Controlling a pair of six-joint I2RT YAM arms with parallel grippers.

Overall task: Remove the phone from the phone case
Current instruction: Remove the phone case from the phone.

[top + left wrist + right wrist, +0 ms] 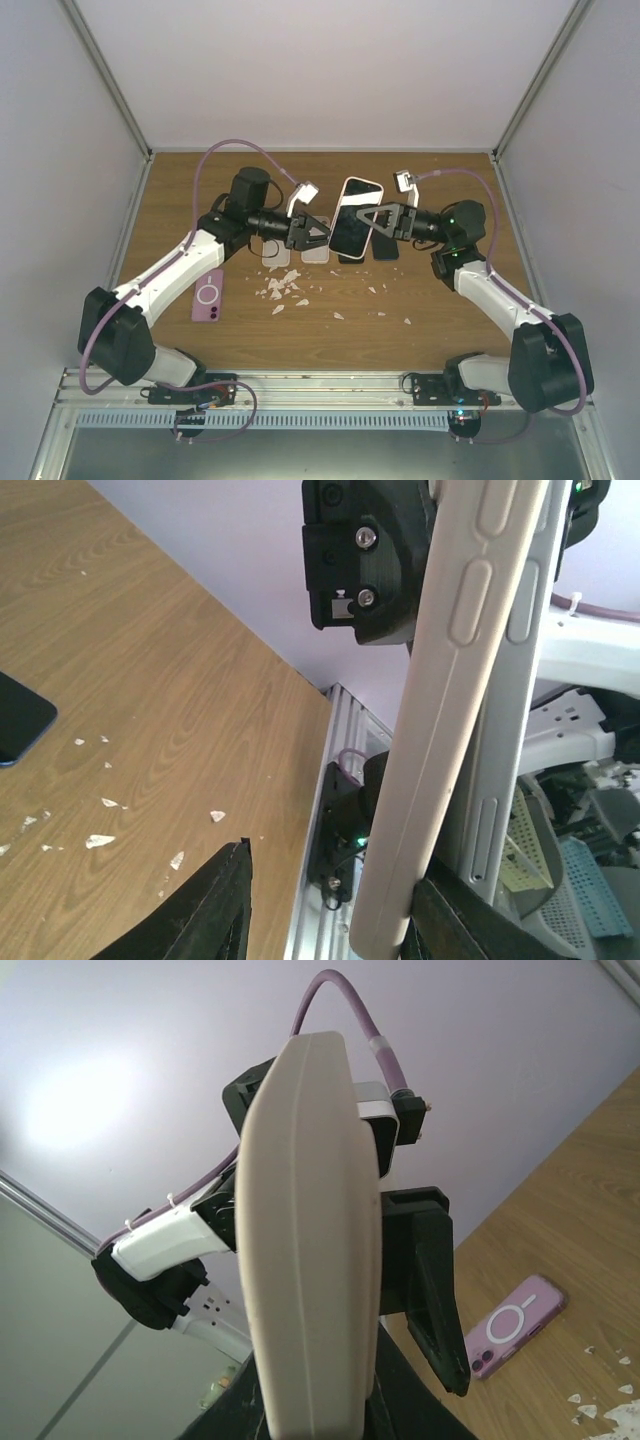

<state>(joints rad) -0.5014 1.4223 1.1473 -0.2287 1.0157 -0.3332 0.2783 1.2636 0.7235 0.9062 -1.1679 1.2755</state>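
A phone with a black screen (350,228) sits in a white phone case (361,183) and hangs tilted above the middle of the table. My right gripper (380,218) is shut on its right side; in the right wrist view the case's white edge (310,1260) fills the space between my right gripper's (315,1410) jaws. My left gripper (318,232) meets the left side. In the left wrist view my left gripper (330,920) is open, with the case edge (470,680) resting against only the right finger (470,925). The left finger (215,905) stands well apart.
A purple phone case (208,296) lies on the wooden table at the left, also in the right wrist view (510,1330). Pale cases (275,252) and dark phones (386,249) lie under the held phone. White scraps (285,288) litter the table's middle. White walls enclose the table.
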